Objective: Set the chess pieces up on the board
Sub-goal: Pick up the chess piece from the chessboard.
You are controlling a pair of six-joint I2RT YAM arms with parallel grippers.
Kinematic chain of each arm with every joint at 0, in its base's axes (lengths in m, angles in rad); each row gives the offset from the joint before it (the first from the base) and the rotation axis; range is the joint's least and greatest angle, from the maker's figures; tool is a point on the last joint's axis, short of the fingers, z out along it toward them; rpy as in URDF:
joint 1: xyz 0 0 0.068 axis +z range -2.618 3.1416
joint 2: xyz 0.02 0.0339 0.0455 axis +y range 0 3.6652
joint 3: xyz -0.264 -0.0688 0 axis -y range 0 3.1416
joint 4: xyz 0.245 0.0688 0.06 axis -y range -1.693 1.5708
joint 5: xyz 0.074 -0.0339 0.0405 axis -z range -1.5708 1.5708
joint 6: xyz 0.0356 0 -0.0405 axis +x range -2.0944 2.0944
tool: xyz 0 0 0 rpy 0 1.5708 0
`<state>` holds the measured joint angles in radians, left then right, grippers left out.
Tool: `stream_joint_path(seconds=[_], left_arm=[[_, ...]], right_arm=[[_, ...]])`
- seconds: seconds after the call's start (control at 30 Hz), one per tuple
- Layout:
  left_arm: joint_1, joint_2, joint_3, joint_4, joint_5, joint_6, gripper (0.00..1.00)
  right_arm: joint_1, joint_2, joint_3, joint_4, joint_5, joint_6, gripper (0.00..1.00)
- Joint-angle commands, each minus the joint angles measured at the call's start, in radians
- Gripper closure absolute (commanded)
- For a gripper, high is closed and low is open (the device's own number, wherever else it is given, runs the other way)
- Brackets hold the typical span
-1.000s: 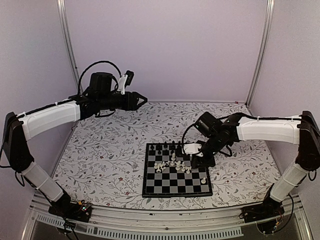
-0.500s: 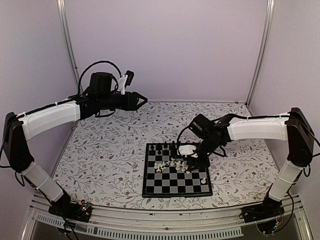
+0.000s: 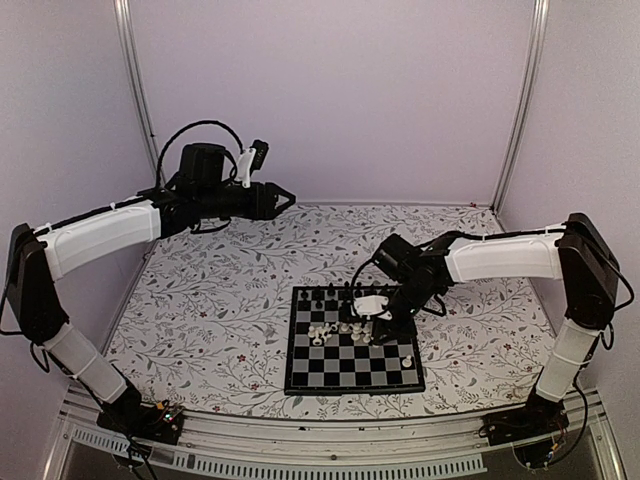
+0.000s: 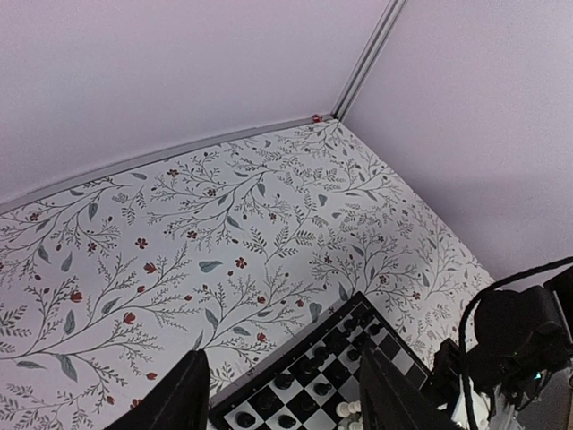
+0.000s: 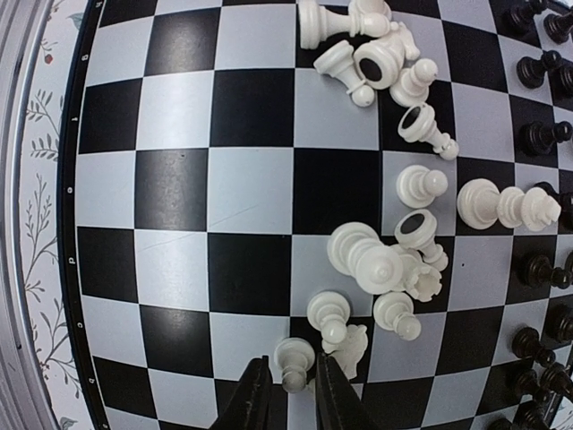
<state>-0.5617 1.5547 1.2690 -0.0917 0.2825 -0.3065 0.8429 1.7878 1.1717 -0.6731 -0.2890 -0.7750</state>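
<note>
Looking down the right gripper [image 5: 292, 387], we see its jaws standing narrow on either side of one white pawn [image 5: 293, 358] on the board [image 5: 179, 188]. Whether they pinch it we cannot tell. The left gripper [image 3: 285, 197] hangs wide, empty and well away.

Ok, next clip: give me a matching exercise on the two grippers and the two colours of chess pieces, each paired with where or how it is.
Things:
1. left gripper
2. right gripper
3. black chess pieces
4. white chess pieces

States:
A. mostly toppled in a jumble in the middle of the board
B. raised, away from the board, jaws open and empty
C. lined up along the board's far edge
D. low over the board, jaws either side of a white pawn

Pairs: 1-B, 2-D, 3-C, 4-A.
</note>
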Motion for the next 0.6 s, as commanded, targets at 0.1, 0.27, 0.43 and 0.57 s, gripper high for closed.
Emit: stream_joint_path(seconds=[0.1,0.27,0.43,0.57], left_arm=[[-0.006,0.015,0.027,-0.006,0.016,0.01,0.41],[-0.006,0.018,0.027,-0.008,0.018,0.01,0.4],[-0.006,0.021,0.028,-0.01,0.021,0.007,0.41],[-0.006,0.023,0.029,-0.011,0.022,0.008,0.4]], right_arm=[[0.022,-0.006,0.008,-0.015,0.006,-0.004,0.92],[0.041,-0.045,0.011,-0.051,-0.005,0.003,0.95],[0.047,-0.109,-0.01,-0.085,-0.014,0.015,0.95],[0.047,-0.163,-0.055,-0.101,-0.022,0.02,0.95]])
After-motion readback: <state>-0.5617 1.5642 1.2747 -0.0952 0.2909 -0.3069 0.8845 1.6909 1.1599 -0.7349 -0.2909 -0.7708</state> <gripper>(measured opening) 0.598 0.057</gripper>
